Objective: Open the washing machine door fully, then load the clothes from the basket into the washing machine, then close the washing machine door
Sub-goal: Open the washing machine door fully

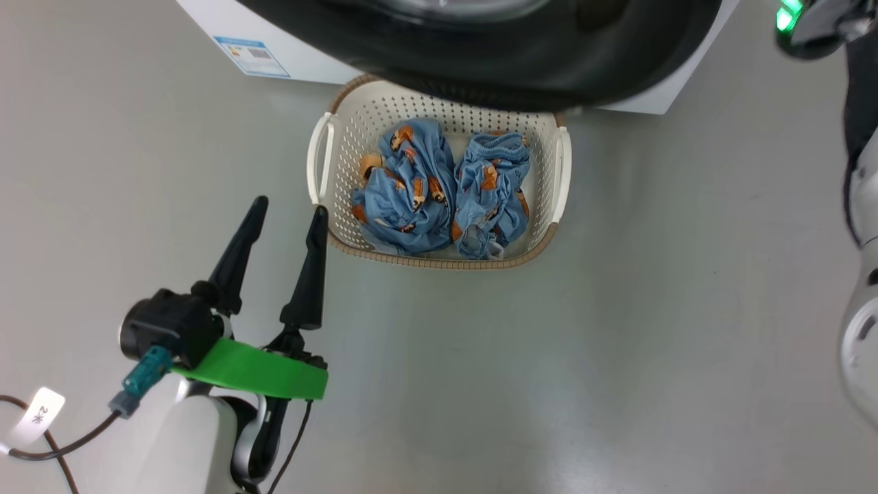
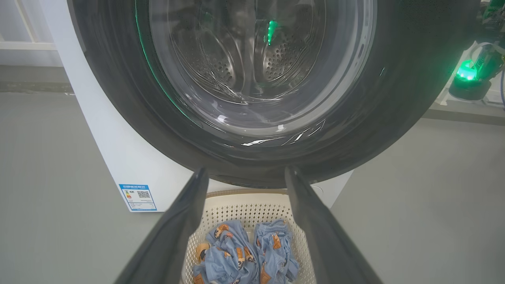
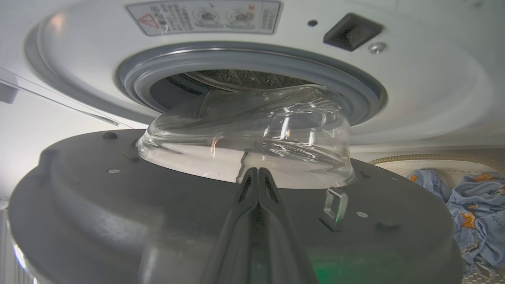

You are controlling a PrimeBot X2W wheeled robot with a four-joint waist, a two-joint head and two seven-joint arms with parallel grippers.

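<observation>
Floor (image 1: 549, 377): plain grey, carries everything below.
Washing machine (image 2: 118, 157): white box at the far side of the scene. In the right wrist view its front shows a grey gasket (image 3: 252, 59) ringing the mouth, with perforated steel drum (image 3: 236, 77) behind it.
Washing machine door (image 1: 514, 62): glossy black and round, ajar but not fully swung. There is a gap between it and the machine front. The clear glass bowl (image 3: 252, 146) on its inner face reaches partway into the mouth. In the head view the door overhangs the far rim of the basket.
Basket (image 1: 439, 263): cream and perforated with a brown rim, on the floor just near of the machine, under the door's edge.
Clothes (image 1: 411, 192): two light-blue garments with orange figures, bunched side by side in the basket, one left and one right, touching.
Left gripper (image 1: 289, 206): fingers spread wide apart, holding nothing, near-left of the basket. One fingertip is just beside the basket's left handle; contact cannot be told.
Right gripper (image 3: 258, 171): fingers pressed together, nothing between them. It lies along the door's inner face with its tips at the base of the glass bowl.
Blue label sticker (image 1: 250, 56): on the lower left of the machine front, left of the basket.
</observation>
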